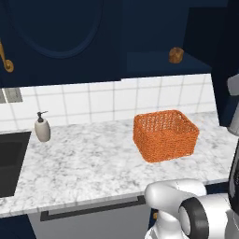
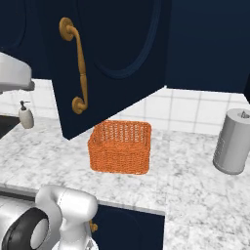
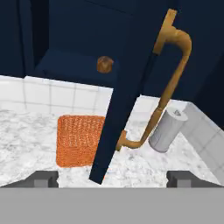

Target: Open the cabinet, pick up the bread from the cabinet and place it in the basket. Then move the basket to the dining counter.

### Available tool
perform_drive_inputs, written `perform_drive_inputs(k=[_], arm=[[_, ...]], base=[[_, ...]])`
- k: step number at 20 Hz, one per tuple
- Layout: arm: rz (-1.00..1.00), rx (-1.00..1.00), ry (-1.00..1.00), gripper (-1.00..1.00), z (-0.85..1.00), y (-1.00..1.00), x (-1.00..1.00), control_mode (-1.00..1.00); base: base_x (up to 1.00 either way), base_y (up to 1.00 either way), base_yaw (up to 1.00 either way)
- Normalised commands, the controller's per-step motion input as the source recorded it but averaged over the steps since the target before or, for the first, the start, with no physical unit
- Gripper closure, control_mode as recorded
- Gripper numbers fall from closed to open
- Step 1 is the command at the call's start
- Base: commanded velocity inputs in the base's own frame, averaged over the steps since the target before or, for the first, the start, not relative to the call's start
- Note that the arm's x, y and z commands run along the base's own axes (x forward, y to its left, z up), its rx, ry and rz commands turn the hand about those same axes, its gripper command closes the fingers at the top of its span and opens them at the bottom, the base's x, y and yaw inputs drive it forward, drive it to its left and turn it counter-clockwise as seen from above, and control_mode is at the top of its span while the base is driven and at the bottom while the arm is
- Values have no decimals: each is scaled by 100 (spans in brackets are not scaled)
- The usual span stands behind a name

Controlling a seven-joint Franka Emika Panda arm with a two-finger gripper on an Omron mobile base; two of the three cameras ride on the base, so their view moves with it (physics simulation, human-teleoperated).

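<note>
The navy cabinet door [image 2: 117, 53] stands swung open, its curved brass handle [image 2: 78, 68] facing out. Inside, on the cabinet shelf [image 1: 154, 63], sits the small brown bread [image 1: 175, 54], seen also in the hand view as the bread [image 3: 104, 64]. The orange wicker basket [image 1: 165, 135] rests on the marble worktop below the shelf. In the hand view my gripper [image 3: 113, 180] is open, its fingertips [image 3: 43, 179] wide apart, with the door's edge [image 3: 127, 96] and handle [image 3: 171, 83] just ahead and untouched. The dining counter is out of view.
A grey canister [image 2: 233, 141] stands on the worktop right of the basket [image 2: 120, 146]. A soap dispenser [image 1: 42, 127] and a black sink [image 1: 9, 161] are at the left. The neighbouring cabinet door [image 1: 51, 37] is shut. A grey drawer front [image 1: 93, 217] lies under the worktop edge.
</note>
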Motion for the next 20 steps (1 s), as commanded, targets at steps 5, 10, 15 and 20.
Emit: perform_drive_inputs(k=[5,10,15,20], arm=[[0,-88,54,-100,-13,100,69,-100],[-10,-77,58,-100,-46,62,100,-100],[-30,-42,11,-100,-91,-70,96,-100],[-26,-19,33,-100,-19,-100,90,-100]], base=[[0,0,0],[0,0,0],[0,0,0],[0,0,0]])
